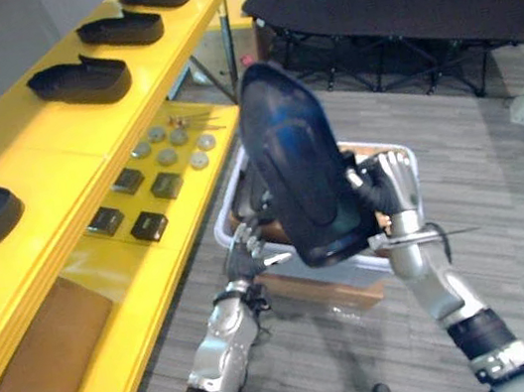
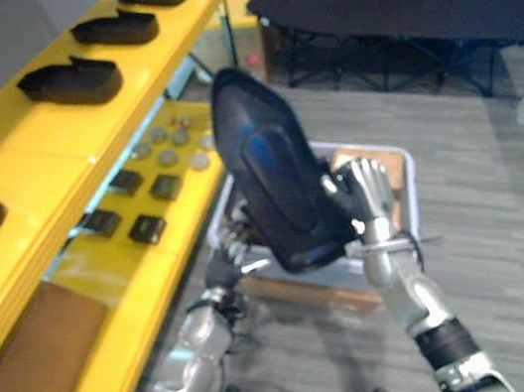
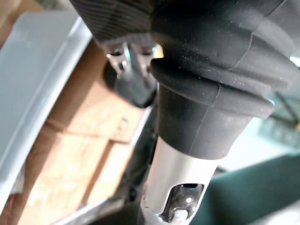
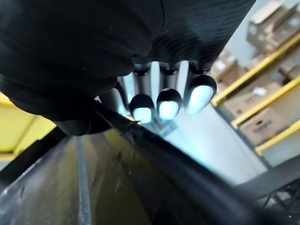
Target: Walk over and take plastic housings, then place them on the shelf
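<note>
Right eye view | risk: housing (image 2: 275, 184) stands tall, gripped at one edge only; may swing, slip, or clip the lip of the shelf (image 2: 51, 136) in transfer | right hand (image 2: 367, 193) curled over its rim, carrying it above bin (image 2: 407, 172) | left hand (image 2: 227, 257) at lower corner, grip unreadable | other housings (image 2: 70, 80) lie along shelf, far left

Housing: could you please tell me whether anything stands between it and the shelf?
Nothing visible does: the housing, held by the right hand over the bin, has open air to the shelf's bare stretch between other housings.
</note>
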### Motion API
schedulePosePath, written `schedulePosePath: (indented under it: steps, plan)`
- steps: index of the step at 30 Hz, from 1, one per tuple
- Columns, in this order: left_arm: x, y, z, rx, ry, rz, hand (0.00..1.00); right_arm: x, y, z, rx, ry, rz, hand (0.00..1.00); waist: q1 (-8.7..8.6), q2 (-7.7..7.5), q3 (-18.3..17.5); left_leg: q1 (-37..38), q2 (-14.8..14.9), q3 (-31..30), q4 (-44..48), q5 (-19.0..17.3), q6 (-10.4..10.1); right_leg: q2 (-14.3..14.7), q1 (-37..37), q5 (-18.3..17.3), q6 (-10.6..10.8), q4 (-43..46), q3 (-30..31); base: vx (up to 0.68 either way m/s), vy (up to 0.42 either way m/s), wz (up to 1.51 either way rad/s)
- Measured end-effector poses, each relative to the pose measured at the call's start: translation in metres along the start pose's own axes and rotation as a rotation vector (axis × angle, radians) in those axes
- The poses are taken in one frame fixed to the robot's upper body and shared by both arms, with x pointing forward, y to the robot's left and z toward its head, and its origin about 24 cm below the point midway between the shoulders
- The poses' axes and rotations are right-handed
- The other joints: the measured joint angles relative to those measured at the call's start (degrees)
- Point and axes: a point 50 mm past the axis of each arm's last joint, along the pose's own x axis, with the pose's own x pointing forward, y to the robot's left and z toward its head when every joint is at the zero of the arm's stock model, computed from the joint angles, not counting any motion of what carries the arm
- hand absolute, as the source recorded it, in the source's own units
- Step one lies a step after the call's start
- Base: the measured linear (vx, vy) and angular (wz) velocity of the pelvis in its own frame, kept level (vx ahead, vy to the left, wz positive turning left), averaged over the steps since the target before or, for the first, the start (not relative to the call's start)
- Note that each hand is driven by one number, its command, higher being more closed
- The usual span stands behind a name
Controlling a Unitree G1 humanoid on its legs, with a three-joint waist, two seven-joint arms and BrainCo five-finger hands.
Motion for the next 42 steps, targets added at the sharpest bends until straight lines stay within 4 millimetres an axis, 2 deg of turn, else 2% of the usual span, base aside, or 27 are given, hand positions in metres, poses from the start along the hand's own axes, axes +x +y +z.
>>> schedulePosePath:
  steps: [7,13,18,21,23,28,31,42]
  plan:
    - [0.007,-0.002,0.005,-0.045,-0.008,-0.005,0.0,0.017,-0.004,0.01,-0.033,-0.065,-0.035,1.0,-1.03,-1.07,1.3,-0.98,0.29,0.18,0.33,0.06,-0.01,0.2,-1.49,-0.18,-0.28,0.69,0.77,-0.01,-0.002,-0.02]
    - [0.008,-0.007,0.004,-0.164,0.024,-0.041,0.0,0.018,-0.001,0.005,-0.06,-0.058,-0.033,1.0,-1.35,-1.44,1.59,-0.99,0.29,0.18,0.86,-0.15,0.18,0.18,-1.39,-0.23,-0.32,0.84,0.84,0.0,0.0,0.0]
    - [0.011,-0.006,0.01,-0.104,-0.004,-0.003,0.0,0.019,-0.004,0.004,-0.067,-0.06,-0.047,1.0,-1.58,-1.33,3.85,-0.95,0.39,0.16,2.18,-0.88,0.18,0.16,-0.99,-0.43,-0.42,1.14,1.03,-0.03,0.004,-0.01]
    - [0.012,0.0,0.015,0.047,-0.066,0.091,0.0,0.019,-0.004,0.004,-0.067,-0.058,-0.05,1.0,-1.74,-1.3,4.38,-1.05,0.42,0.16,2.14,-0.87,0.18,0.17,-1.22,-0.43,-0.4,1.29,1.1,-0.01,0.002,0.0]
    - [0.013,0.012,0.022,0.114,-0.104,0.165,0.0,0.021,-0.009,0.003,-0.068,-0.053,-0.072,1.0,-1.74,-1.3,4.38,-1.02,0.42,0.16,2.14,-0.86,0.16,0.17,-1.18,-0.43,-0.4,1.3,1.1,0.0,0.0,0.0]
    - [0.011,0.033,0.017,0.134,-0.073,0.233,0.0,0.021,-0.018,-0.007,-0.08,-0.015,-0.116,1.0,-1.7,-1.29,4.39,-1.07,0.41,0.04,2.11,-0.88,0.16,0.16,-1.11,-0.43,-0.38,1.3,0.96,0.0,0.0,0.0]
    - [0.009,0.038,0.012,0.07,-0.041,0.212,0.0,0.02,-0.019,-0.008,-0.083,-0.008,-0.118,1.0,-1.71,-1.21,4.47,-1.12,0.41,-0.03,2.12,-0.89,0.16,0.15,-1.11,-0.48,-0.32,1.3,0.91,0.0,0.0,0.0]
    - [0.008,0.029,0.007,-0.234,0.011,0.026,0.0,0.015,-0.016,-0.014,-0.094,0.015,-0.099,1.0,-1.75,-0.17,6.26,-1.06,0.39,-0.27,2.12,-0.9,0.17,-0.01,-1.18,-1.14,0.06,2.04,0.85,-0.01,0.0,0.01]
